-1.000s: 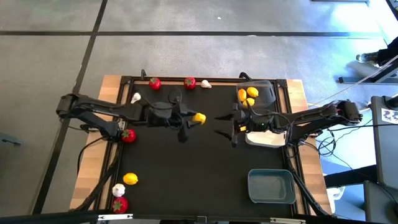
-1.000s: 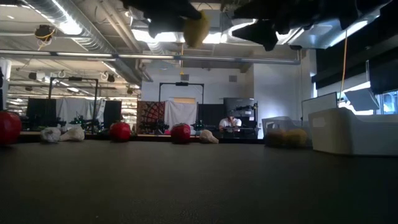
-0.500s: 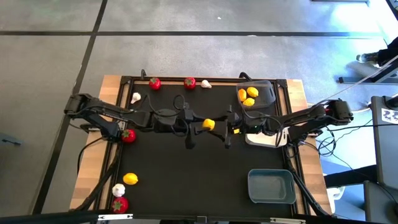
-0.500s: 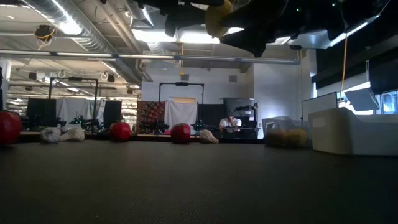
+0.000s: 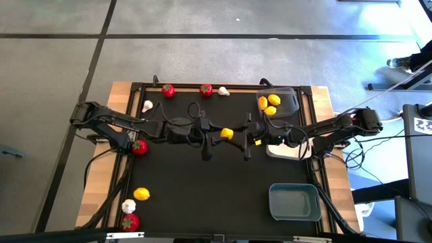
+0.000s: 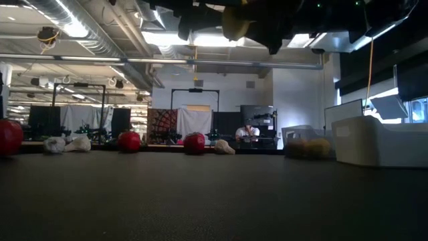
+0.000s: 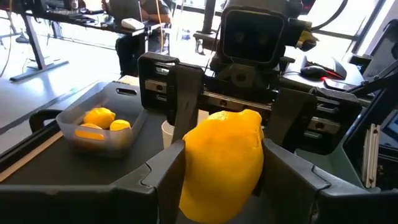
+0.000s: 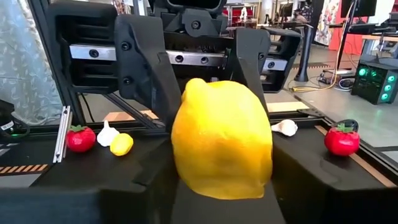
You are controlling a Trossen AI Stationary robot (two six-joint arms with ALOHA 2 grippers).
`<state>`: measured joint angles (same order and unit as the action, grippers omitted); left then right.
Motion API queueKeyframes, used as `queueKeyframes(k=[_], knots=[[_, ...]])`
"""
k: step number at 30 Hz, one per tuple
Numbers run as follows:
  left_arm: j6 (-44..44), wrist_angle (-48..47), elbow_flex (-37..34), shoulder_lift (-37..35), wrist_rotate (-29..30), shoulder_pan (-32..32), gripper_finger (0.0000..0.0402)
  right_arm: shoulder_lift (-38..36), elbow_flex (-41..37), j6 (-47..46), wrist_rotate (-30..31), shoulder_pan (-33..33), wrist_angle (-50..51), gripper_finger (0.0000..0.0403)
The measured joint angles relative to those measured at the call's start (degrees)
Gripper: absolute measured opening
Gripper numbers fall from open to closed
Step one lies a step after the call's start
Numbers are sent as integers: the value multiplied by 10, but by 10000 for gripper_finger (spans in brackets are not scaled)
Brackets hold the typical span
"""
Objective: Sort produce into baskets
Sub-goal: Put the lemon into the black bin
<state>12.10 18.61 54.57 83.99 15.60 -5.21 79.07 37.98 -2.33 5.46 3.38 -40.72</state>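
Note:
A yellow lemon (image 5: 227, 133) hangs above the middle of the black table, between my two grippers, which face each other. My left gripper (image 5: 219, 133) comes from the left and is shut on it. My right gripper (image 5: 237, 135) comes from the right with its fingers closed in on the lemon's other end. The low view shows the lemon (image 6: 235, 20) high above the mat. The dark grey basket (image 5: 289, 98) at the far right holds lemons. The white basket (image 5: 289, 151) lies partly under my right arm. The blue-grey basket (image 5: 294, 202) stands near right. My left gripper pinches the lemon's sides (image 7: 189, 180) between its two fingers (image 7: 163, 180), coming level from the table's left. The lemon is lifted clear of the table. My right gripper has the lemon's sides (image 8: 180, 171) between its two fingers, level from the table's right. The lemon itself hides the pads.
Loose produce lies on the table: two red fruits (image 5: 168, 90) (image 5: 206, 88) and a garlic bulb (image 5: 223, 91) at the far edge, a garlic bulb (image 5: 147, 106) and a red fruit (image 5: 139, 147) at the left, and a lemon (image 5: 141, 194), a garlic bulb (image 5: 128, 206) and a red fruit (image 5: 129, 221) near left.
My left gripper has carried the lemon toward the table's right, and my right gripper has come toward the left to meet it. The right gripper's fingers have drawn in around the lemon. Both have kept almost still over the last half second.

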Motion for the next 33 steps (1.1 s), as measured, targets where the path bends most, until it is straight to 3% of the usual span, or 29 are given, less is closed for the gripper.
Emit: queueKeyframes(k=[3, 6, 10, 16, 20, 29, 33], knots=[[0, -1, 0, 0, 4, 0, 184, 0, 0, 6, -5, 0, 1, 161], [-9, -1, 0, 0, 7, 0, 184, 0, 0, 9, -5, 0, 1, 139], [-17, -1, 0, 0, 9, 0, 199, 0, 0, 12, -6, 0, 1, 150], [-28, -1, 0, 0, 9, 0, 255, 0, 0, 11, 0, 0, 8, 157], [-39, -44, 0, 0, 10, -1, 274, -1, 0, 13, 4, 0, 27, 155], [6, -214, 0, 0, 40, 0, 276, -2, 0, 27, 121, 0, 135, 161], [28, -244, 0, 8, 47, 0, 276, -12, 4, 31, 178, -5, 206, 162]])
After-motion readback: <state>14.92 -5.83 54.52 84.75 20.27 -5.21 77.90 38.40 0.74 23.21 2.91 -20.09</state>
